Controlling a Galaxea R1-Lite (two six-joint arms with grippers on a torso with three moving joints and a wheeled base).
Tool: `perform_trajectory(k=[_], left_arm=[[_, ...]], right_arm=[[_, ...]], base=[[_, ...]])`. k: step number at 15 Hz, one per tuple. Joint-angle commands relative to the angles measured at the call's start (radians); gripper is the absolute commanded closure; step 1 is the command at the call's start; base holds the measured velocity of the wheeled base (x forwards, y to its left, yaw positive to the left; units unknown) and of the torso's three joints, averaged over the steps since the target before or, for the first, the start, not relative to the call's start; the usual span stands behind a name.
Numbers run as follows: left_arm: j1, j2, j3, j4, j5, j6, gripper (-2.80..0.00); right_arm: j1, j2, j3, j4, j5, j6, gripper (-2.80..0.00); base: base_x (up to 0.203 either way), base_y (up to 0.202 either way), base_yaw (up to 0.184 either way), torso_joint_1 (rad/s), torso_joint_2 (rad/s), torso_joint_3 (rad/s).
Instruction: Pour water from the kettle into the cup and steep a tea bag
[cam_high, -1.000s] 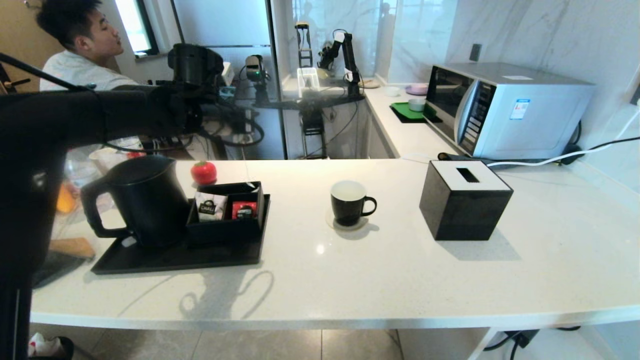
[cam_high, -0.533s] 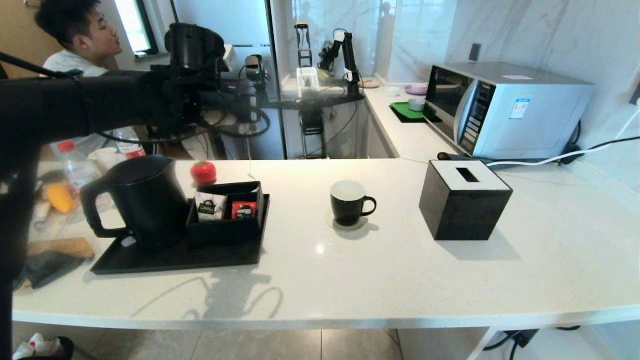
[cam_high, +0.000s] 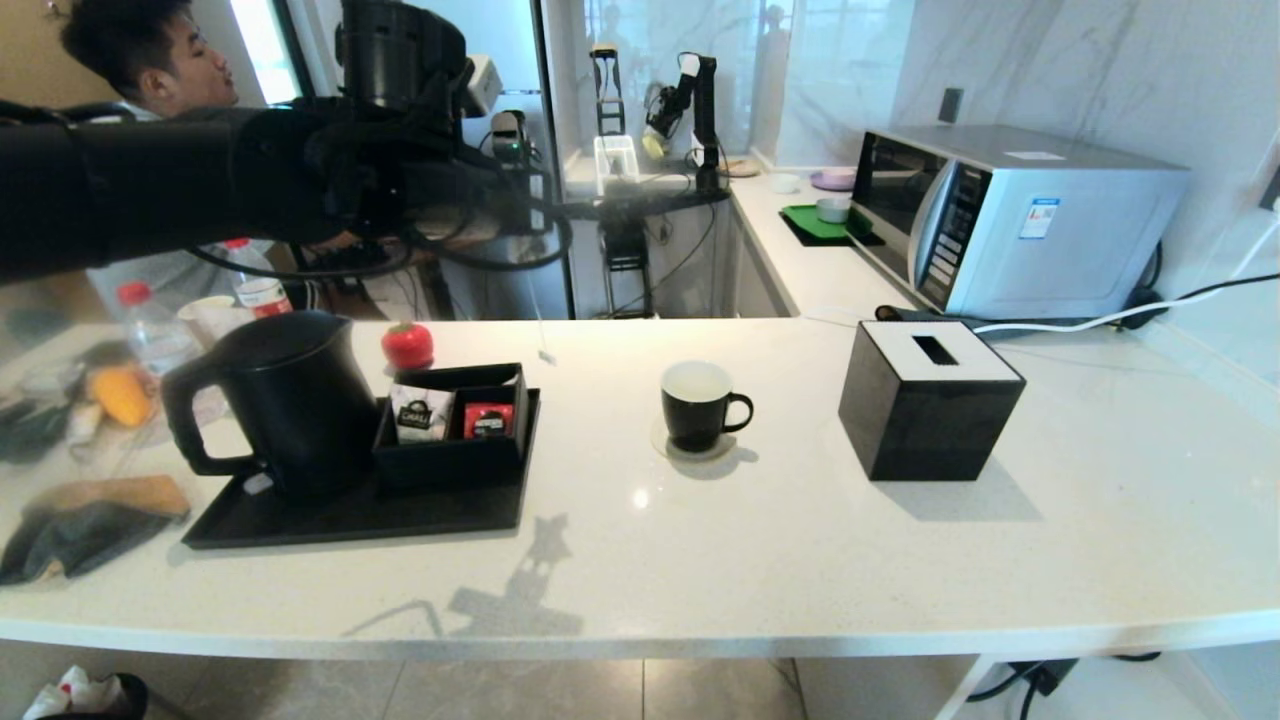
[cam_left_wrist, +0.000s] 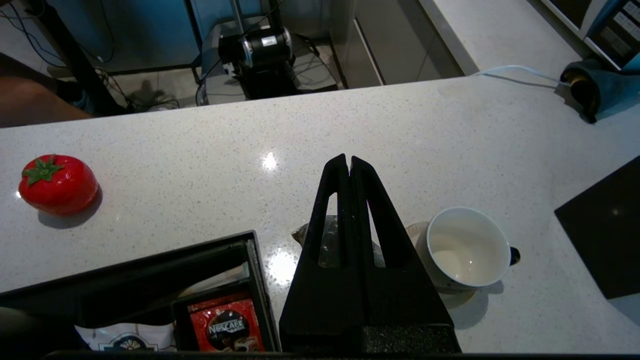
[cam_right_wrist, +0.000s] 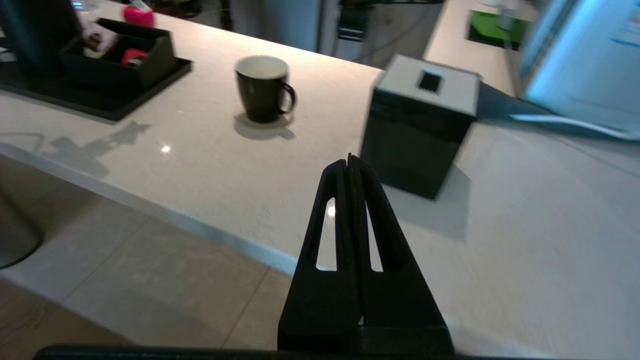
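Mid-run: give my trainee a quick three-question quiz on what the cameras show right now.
1. True or false: the large matte black jug kettle stands on the flat black tray.
2. The small black mug with white inside holds: A) a tea bag, B) a spoon, C) neither.
3. Fill in: the left gripper, with the tiny pale grey tea bag pouch hanging under it, and the right gripper, off the counter's front edge, are both ____.
Key: 1 true; 2 C; 3 shut.

The kettle (cam_high: 285, 400) was matte black, the cup (cam_high: 697, 405) black outside and white inside, the worktop (cam_high: 760, 560) white and speckled, the tomato (cam_high: 407, 345) red with green leaves.
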Motion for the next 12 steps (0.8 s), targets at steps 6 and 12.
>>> perform_trajectory(k=[6, 12], left_arm=[[-0.085, -0.151, 0.193, -0.089, 0.008, 0.004, 0.0], [-0.142, -0.194, 0.22, -0.103, 0.014, 0.005, 0.0]], right_arm=[[0.24, 0.961, -0.338, -0.503, 0.158, -0.006, 0.0], [0.463, 1.287, -0.626, -0.634, 0.184, 0.038, -2.8]], base=[[0.0, 0.0, 0.0, 0.0, 0.0, 0.0], [0.0, 0.0, 0.0, 0.0, 0.0, 0.0]])
